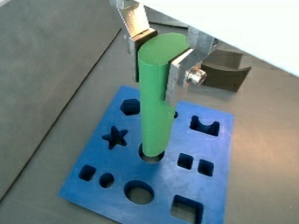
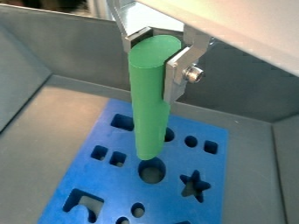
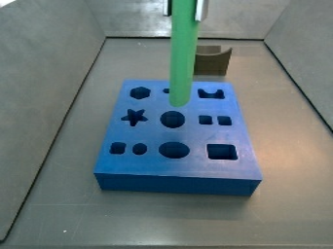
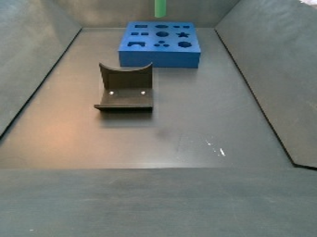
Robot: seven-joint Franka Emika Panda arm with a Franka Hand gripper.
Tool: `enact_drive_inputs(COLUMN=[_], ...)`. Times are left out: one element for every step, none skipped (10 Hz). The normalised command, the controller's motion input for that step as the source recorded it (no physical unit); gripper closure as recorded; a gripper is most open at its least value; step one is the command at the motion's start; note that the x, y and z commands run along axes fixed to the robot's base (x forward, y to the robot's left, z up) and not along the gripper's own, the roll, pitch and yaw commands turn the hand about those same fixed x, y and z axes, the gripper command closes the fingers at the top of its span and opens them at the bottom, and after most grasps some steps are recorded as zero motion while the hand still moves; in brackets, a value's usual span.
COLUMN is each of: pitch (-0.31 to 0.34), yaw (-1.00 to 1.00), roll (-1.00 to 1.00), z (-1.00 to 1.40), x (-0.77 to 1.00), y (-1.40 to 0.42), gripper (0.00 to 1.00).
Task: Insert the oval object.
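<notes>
In both wrist views my gripper [image 1: 160, 54] [image 2: 158, 48] is shut on the top end of the oval object [image 1: 156, 101] [image 2: 149, 101], a long smooth green rod held upright. Its lower end hangs over the middle of the blue block [image 1: 100, 162] [image 2: 111, 184], beside a round hole [image 2: 152, 172]; I cannot tell whether it touches. In a side view the rod [image 3: 185, 53] ends just above the block [image 3: 176, 165] and the round hole [image 3: 172, 119] stays uncovered. Only a sliver of the gripper [image 3: 200, 6] shows there. The far side view shows the block [image 4: 161, 56] and a bit of the rod [image 4: 162, 6].
The dark brown notched fixture [image 4: 125, 88] [image 3: 215, 60] [image 1: 222, 72] stands on the floor beside the block. Grey sloping walls [image 3: 65, 107] enclose the floor. The block has star [image 1: 114, 137], square and arch holes.
</notes>
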Motion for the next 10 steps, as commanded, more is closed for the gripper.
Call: enact_drive_inputs(pitch=[0.256, 0.187, 0.071, 0.053, 0.043, 0.033, 0.030, 0.029, 0.029, 0.021], yaw=[-0.44, -0.48, -0.77, -0.91, -0.95, -0.96, -0.96, -0.98, -0.99, -0.99], roll=[0.32, 0.30, 0.18, 0.14, 0.13, 0.12, 0.12, 0.12, 0.13, 0.13], z=[0.00, 0.05, 0.00, 0.00, 0.00, 0.00, 0.00, 0.00, 0.00, 0.00], x=[0.00, 0.00, -0.02, -0.03, -0.03, -0.01, 0.00, -0.01, -0.03, -0.02], y=[-0.31, -0.37, -0.35, -0.19, -0.13, -0.13, -0.13, -0.09, -0.07, -0.06], gripper=[1.00, 1.00, 1.00, 1.00, 1.00, 1.00, 1.00, 1.00, 1.00, 1.00])
